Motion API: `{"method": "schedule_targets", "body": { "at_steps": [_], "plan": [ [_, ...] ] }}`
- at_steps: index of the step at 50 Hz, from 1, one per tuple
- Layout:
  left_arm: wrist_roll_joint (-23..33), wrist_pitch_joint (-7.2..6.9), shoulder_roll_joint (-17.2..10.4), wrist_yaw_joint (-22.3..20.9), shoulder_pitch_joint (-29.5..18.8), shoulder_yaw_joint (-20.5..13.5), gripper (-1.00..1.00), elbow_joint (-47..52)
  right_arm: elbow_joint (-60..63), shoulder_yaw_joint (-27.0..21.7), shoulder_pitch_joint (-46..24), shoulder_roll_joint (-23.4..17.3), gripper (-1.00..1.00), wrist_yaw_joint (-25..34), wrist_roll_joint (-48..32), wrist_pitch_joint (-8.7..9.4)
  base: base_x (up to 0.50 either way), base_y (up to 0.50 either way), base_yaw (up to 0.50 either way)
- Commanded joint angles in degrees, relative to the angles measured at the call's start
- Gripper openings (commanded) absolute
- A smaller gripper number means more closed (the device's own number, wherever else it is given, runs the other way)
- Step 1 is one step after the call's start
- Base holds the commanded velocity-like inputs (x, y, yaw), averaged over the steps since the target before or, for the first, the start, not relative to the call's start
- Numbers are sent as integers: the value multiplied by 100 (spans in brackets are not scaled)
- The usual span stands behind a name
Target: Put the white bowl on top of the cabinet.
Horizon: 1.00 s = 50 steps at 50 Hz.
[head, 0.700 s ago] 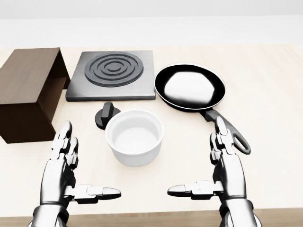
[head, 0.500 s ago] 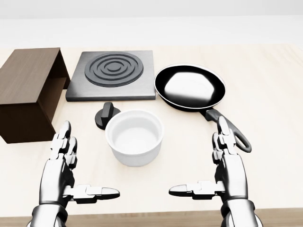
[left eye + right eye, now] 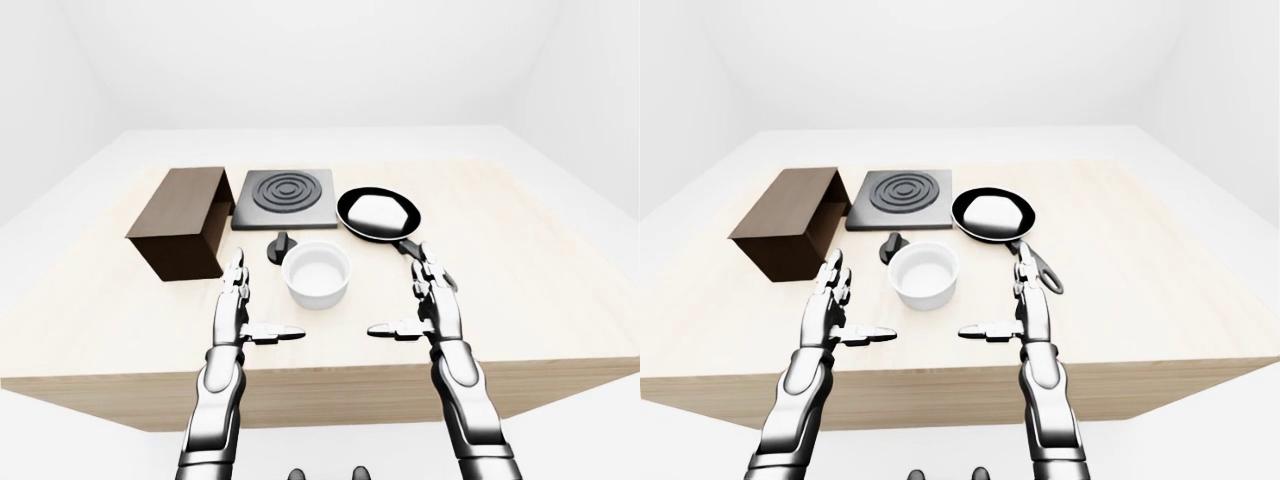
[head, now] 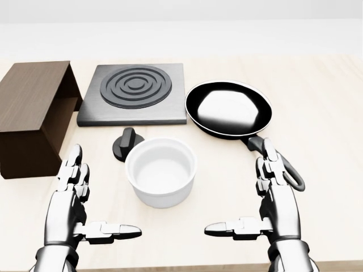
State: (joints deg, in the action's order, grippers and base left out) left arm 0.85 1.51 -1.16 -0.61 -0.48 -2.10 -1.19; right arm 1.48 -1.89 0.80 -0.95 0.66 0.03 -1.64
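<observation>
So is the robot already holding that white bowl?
No, the white bowl sits on the table between the open left hand and right hand, untouched.

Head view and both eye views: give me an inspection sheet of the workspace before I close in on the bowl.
Surface: pale wooden table, bare along its right side.
Job's things: white bowl upright and empty, between the two hands; brown cabinet at the left, its flat top free, open side toward the hob.
Clutter: black hob plate above the bowl; black knob close beside the bowl's upper left rim; black frying pan with its flat inner bottom showing white, handle pointing toward the right hand.
Grippers: left robot hand open, apart from the bowl; right robot hand open, beside the pan handle, contact unclear.
Cables: nothing seen.
Surroundings: plain white walls and floor, nothing else seen.
</observation>
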Motion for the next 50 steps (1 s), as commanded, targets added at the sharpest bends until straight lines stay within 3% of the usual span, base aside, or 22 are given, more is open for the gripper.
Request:
{"method": "schedule_targets", "body": {
  "at_steps": [1, 21, 35, 41, 42, 43, 45, 46, 50],
  "plan": [
    [38, -22, 12, 12, 39, 14, 100, 83, 135, -14, 26, -17, 100, 239, 139, 216, 20, 0, 0],
    [69, -22, 23, 13, 46, 57, 100, 76, 262, 30, 168, 30, 100, 225, 68, 67, 19, 0, 0],
    [167, -28, 37, -29, 106, 130, 100, 136, 418, 43, 253, 23, 100, 271, 96, 89, 0, 0, 0],
    [468, -46, 35, 35, 177, 240, 100, 207, 502, 24, 278, 20, 100, 306, 125, 122, 0, 0, 0],
    [821, -146, -3, 155, 207, 324, 100, 299, 525, -2, 261, 11, 100, 300, 138, 148, 0, 0, 0],
    [853, -152, 7, 149, 210, 318, 100, 306, 526, -5, 260, 11, 100, 301, 138, 150, 0, 0, 0],
    [1430, -651, 48, 392, 305, 418, 100, 1010, 565, -112, 190, -25, 100, 316, 237, 246, 0, 0, 0],
    [1445, -651, 54, 389, 306, 417, 100, 1029, 565, -115, 188, -24, 100, 318, 238, 248, 0, 0, 0],
    [2484, -651, 99, 461, 343, 750, 100, 2132, 862, -161, 312, -31, 100, 373, 318, 360, 0, 0, 0]
  ]
}}
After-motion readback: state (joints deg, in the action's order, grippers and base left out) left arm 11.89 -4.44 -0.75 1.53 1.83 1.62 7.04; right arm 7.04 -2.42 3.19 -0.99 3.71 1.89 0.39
